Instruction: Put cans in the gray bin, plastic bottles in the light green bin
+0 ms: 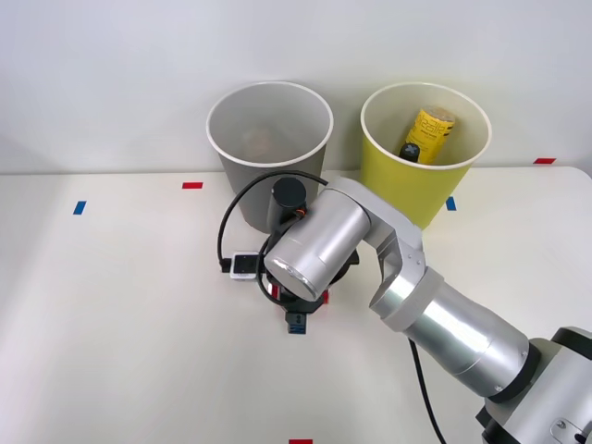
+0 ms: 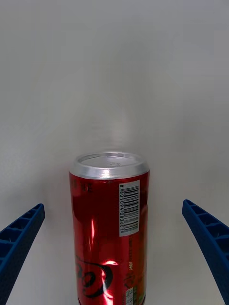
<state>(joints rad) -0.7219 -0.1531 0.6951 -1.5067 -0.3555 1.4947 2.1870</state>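
From my seat, the right gripper (image 2: 114,259) has its two blue ribbed fingers (image 2: 19,238) spread wide at the lower corners of the wrist frame, and neither one touches anything. Between them, low in the middle of that frame, I see one can (image 2: 109,228): red, with a silver metal end facing the camera, a white barcode strip down its side and dark curling print lower down. It rests on the white table (image 1: 120,324), apart from both fingers.

In the front frame the silver right arm (image 1: 435,314) enters from the lower right and ends just left of centre, its wrist covering the can. Behind it at upper centre I count two bins. The gray bin (image 1: 269,120) stands left of the light green bin (image 1: 425,166). One plastic bottle (image 1: 425,134), yellow-labelled with a dark cap, leans inside the green one. Something brownish lies in the gray bin; I cannot tell what.
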